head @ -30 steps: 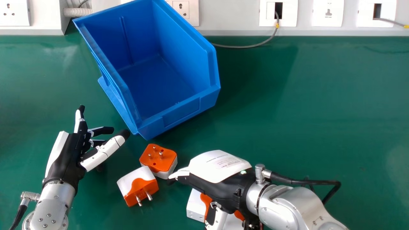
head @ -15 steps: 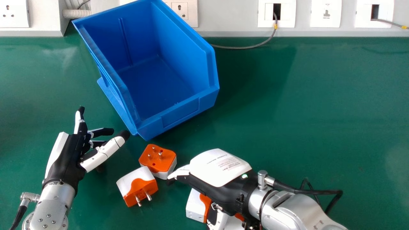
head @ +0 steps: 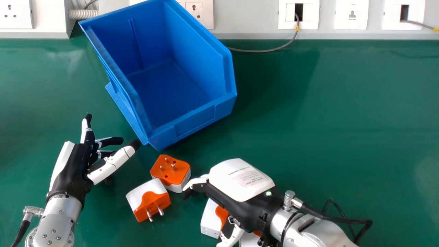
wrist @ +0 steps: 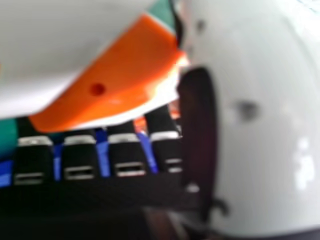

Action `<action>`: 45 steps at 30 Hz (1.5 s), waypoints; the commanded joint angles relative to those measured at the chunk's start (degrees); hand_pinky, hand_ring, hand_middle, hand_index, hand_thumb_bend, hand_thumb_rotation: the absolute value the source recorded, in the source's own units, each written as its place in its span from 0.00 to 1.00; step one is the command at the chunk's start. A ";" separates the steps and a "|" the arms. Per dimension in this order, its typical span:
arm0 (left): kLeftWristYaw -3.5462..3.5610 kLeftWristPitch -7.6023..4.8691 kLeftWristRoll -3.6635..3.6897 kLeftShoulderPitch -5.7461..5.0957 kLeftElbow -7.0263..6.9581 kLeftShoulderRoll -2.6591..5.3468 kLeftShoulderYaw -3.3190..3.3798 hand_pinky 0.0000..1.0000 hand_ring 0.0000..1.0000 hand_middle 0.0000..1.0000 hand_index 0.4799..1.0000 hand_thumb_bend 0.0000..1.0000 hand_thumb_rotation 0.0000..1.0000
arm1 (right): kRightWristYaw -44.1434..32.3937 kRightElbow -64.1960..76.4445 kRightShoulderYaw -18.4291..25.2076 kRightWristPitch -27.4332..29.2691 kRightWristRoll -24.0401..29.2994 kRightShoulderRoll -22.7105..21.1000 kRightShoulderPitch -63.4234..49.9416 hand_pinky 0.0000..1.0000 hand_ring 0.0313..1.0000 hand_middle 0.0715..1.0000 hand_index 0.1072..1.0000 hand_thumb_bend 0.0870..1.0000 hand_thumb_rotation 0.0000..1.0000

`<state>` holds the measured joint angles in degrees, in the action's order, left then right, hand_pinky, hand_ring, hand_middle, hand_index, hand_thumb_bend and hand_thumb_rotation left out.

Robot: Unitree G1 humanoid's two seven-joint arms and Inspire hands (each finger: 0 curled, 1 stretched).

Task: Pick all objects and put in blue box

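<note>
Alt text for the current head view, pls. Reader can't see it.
The right robot hand is over orange-and-white plug adapters, partly hiding them, on a green table. Two more lie left of it, one pins up, one pins toward the robot. A blue box stands beyond; the left robot hand is at left.

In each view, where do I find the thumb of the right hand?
Head view: the thumb is near the bottom edge, just right of centre, partly under the right hand.
Right hand view: it is the large pale shape beside an orange-and-white plug.
Shared landmark: that hand's fingers.
</note>
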<state>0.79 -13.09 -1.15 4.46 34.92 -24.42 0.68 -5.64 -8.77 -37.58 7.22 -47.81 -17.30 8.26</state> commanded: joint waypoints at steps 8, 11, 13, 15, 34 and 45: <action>3.32 5.11 -2.62 -3.53 3.87 2.43 -3.29 0.55 0.65 0.78 0.70 0.77 0.54 | 3.25 -2.60 1.81 5.55 3.61 0.40 -0.68 0.43 0.55 0.61 0.53 0.56 0.02; 3.52 5.24 -2.47 -3.52 3.80 2.42 -3.24 0.55 0.65 0.78 0.70 0.77 0.54 | 3.77 -2.94 2.27 6.52 4.24 0.55 -0.60 0.39 0.50 0.57 0.49 0.52 0.01; 3.56 5.22 -2.43 -3.52 3.82 2.40 -3.22 0.55 0.65 0.78 0.70 0.77 0.54 | 4.00 -3.24 2.59 7.24 4.64 0.65 -0.50 0.39 0.50 0.57 0.49 0.52 0.01; 3.53 5.12 -2.47 -3.52 3.88 2.39 -3.23 0.55 0.65 0.78 0.70 0.77 0.54 | 4.04 -3.51 2.78 7.68 4.88 0.73 -0.39 0.37 0.49 0.56 0.48 0.50 0.01; 3.52 4.85 -2.35 -3.44 4.29 2.43 -3.11 0.55 0.65 0.78 0.70 0.77 0.54 | 5.39 -1.41 7.52 11.49 8.41 1.39 1.44 0.32 0.44 0.52 0.45 0.46 0.00; 3.55 4.92 -2.39 -3.41 4.34 2.42 -3.15 0.55 0.65 0.78 0.70 0.77 0.54 | 5.82 2.51 10.81 12.39 10.30 2.29 0.90 0.31 0.43 0.51 0.46 0.45 0.00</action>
<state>0.82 -13.12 -1.15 4.81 35.23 -24.39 0.68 -1.18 -8.62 -27.99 18.75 -38.67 -15.69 8.25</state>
